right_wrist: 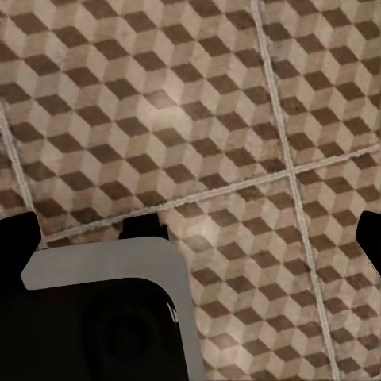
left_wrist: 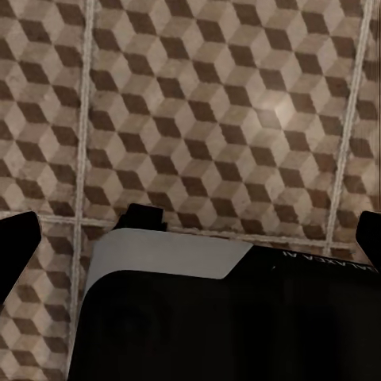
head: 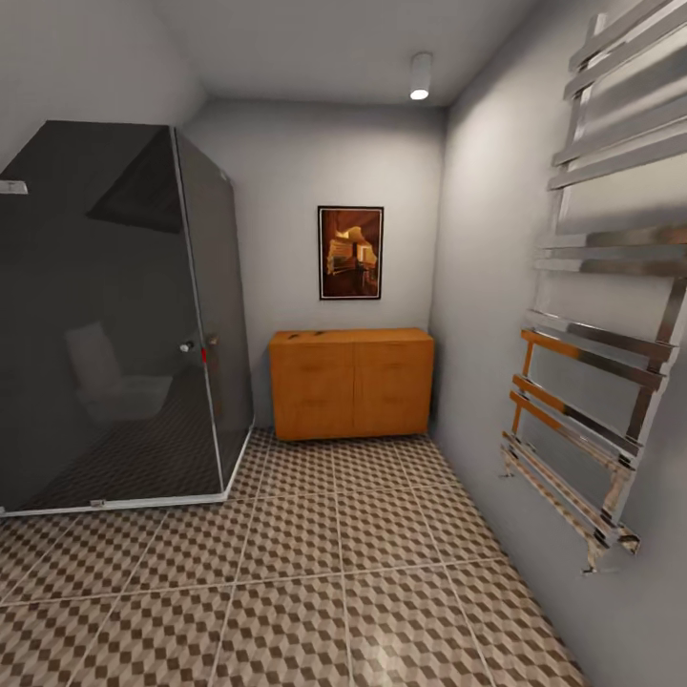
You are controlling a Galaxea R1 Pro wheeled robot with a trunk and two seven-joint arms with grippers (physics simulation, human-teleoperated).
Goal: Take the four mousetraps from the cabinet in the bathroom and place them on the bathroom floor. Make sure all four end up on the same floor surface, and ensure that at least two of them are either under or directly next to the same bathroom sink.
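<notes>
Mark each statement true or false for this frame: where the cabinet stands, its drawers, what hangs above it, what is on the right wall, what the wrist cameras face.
1. The cabinet stands against the far wall. True.
2. Its drawer fronts are pulled open. False: they all appear shut.
3. A framed picture hangs above the cabinet. True.
4. A white bathtub fills the left side. False: a dark glass shower enclosure stands there.
5. A chrome towel rail is mounted on the right wall. True.
6. Both wrist cameras face the cabinet top. False: they face the bathroom floor.
</notes>
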